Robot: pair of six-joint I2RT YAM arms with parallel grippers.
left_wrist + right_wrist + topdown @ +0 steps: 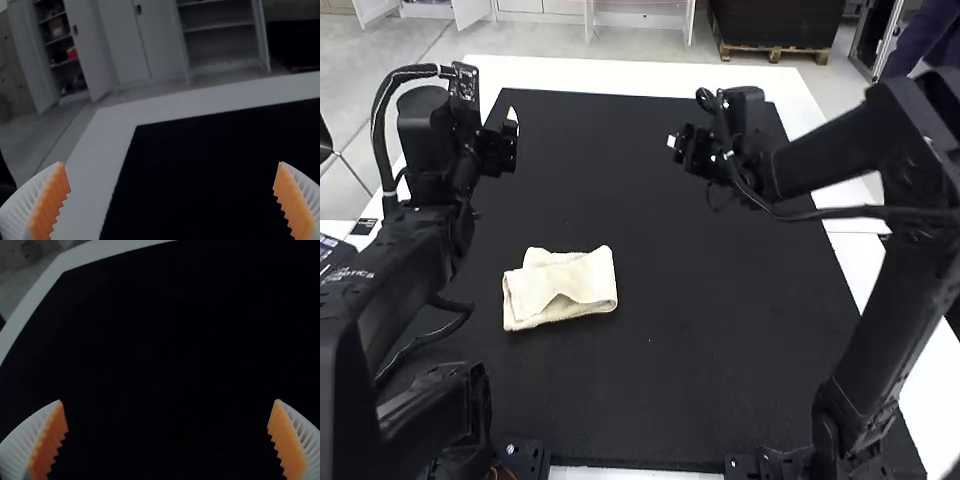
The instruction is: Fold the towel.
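In the high view, a cream towel (560,289) is seen left of centre, slightly below mid-frame, laid on a black mat (720,330). It is folded into a small, rough rectangle, with layers stacked unevenly and a short stretch of the upper layer's near edge raised in an arch. Farther off, the right gripper (678,147) is held above the mat at upper centre, its fingers (49,445) spread wide, nothing gripped. At upper left, the left gripper (510,140) is held up, its fingers (51,202) likewise parted widely and empty. Beyond, the mat is bordered by the white table (570,75).
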